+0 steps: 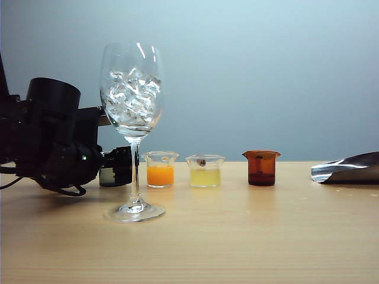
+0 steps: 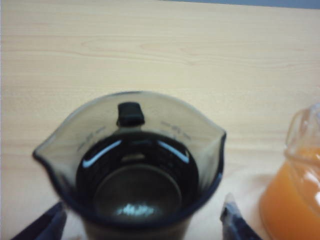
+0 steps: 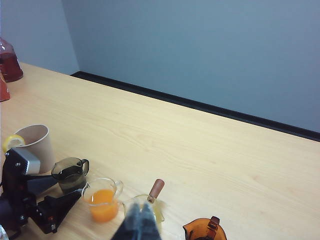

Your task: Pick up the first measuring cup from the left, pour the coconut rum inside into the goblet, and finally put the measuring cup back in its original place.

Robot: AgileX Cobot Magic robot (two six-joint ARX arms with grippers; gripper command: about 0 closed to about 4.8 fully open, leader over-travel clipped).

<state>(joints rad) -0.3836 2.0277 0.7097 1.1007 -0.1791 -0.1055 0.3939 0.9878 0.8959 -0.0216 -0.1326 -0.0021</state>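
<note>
In the exterior view, the goblet (image 1: 132, 127) stood near and left, just right of the first measuring cup; the left gripper (image 1: 115, 167) sat low behind its stem.

In the left wrist view, the first measuring cup (image 2: 132, 167), seemingly light, rigid and slippery, stood between spread, unclenched fingertips (image 2: 232, 217), the orange cup (image 2: 292, 190) crowding its right.

In the right wrist view, the right gripper (image 3: 140, 222) appeared pinched together, empty, aloft; open table (image 3: 210, 150) lay beyond.

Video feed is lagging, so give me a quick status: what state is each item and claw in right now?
First measuring cup: upright on the table, looks empty, between the open fingers of the left claw.
Goblet: upright, full of ice.
Orange cup: upright, about half full.
Yellow cup: upright, about half full.
Amber cup: upright, dark liquid low inside.
Paper cup: upright, lemon slice on rim.
Right claw: raised above the cups, appears shut, holding nothing.
</note>
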